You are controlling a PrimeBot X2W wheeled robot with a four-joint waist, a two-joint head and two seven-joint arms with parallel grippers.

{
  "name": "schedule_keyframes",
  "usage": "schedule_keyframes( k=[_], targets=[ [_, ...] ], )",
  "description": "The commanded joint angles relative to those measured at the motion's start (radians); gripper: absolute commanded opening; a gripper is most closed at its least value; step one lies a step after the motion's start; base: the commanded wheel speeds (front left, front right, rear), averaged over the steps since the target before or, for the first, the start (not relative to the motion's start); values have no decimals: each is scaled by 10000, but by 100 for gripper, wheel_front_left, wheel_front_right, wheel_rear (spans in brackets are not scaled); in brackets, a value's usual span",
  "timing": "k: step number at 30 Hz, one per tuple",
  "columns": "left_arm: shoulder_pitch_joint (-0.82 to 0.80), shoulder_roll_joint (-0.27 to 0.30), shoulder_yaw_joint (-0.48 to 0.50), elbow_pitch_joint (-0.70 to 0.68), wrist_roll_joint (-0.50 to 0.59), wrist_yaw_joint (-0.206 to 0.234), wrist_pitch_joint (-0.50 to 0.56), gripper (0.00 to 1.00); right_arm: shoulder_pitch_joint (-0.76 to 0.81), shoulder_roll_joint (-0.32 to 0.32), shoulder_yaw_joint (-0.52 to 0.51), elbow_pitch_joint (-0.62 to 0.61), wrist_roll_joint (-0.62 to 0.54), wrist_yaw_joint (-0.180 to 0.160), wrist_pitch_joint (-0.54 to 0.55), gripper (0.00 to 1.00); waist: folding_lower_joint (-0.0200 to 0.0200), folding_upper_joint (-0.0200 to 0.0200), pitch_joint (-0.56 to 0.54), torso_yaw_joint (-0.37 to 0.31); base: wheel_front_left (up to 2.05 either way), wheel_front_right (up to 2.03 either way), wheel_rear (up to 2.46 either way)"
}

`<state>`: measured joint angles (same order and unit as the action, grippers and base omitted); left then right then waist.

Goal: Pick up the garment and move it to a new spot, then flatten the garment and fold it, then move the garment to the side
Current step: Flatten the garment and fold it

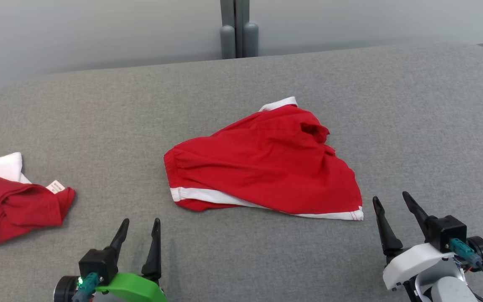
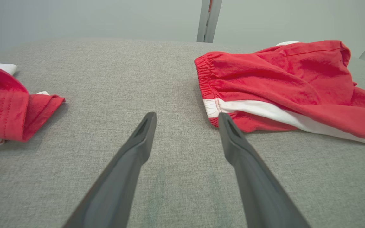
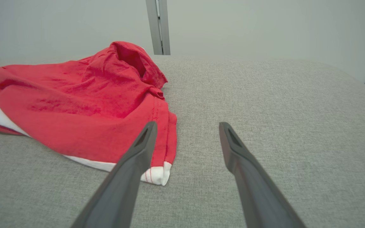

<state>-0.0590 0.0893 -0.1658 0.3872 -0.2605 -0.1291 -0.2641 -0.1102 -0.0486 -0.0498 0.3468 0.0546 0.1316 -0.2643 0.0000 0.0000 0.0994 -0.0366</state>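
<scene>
Rumpled red shorts [image 1: 266, 167] likely await flattening; left hand [image 1: 141, 221] and right hand [image 1: 390, 197], both released, should grasp their near corners.

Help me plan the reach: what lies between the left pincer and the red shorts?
Nothing; the head view shows bare grey surface between left pincer and shorts.

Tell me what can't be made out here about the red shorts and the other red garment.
- Red shorts: underside hidden by their own folds, head view; one end cut off by the left wrist view's right edge.
- Other red garment: partly cut off by the head view's left edge, type unclear.
- Its label: too small to read, head view.
</scene>
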Motion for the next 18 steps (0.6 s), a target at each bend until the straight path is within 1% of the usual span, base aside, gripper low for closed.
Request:
schedule_keyframes(
  k=[1, 4, 9, 18],
  targets=[
    [140, -28, 38, -56, 43, -20, -6, 100, 129, -42, 19, 62, 89, -17, -2, 100, 0, 0, -138, 97, 0, 0, 0],
    [153, -159, -22, -65, 64, -20, -6, 100, 113, -39, 209, 334, 160, -17, -2, 100, 0, 0, -63, 123, 0, 0, 0],
    [-192, -221, -220, -84, 59, -20, -6, 100, -275, -39, 469, 870, 87, -17, -2, 100, 0, 0, 294, 223, 0, 0, 0],
    [-638, -77, -546, -98, -133, -20, -6, 100, -896, -34, 427, 1978, 207, -17, -2, 100, 0, 0, 903, 553, 0, 0, 0]
  ],
)
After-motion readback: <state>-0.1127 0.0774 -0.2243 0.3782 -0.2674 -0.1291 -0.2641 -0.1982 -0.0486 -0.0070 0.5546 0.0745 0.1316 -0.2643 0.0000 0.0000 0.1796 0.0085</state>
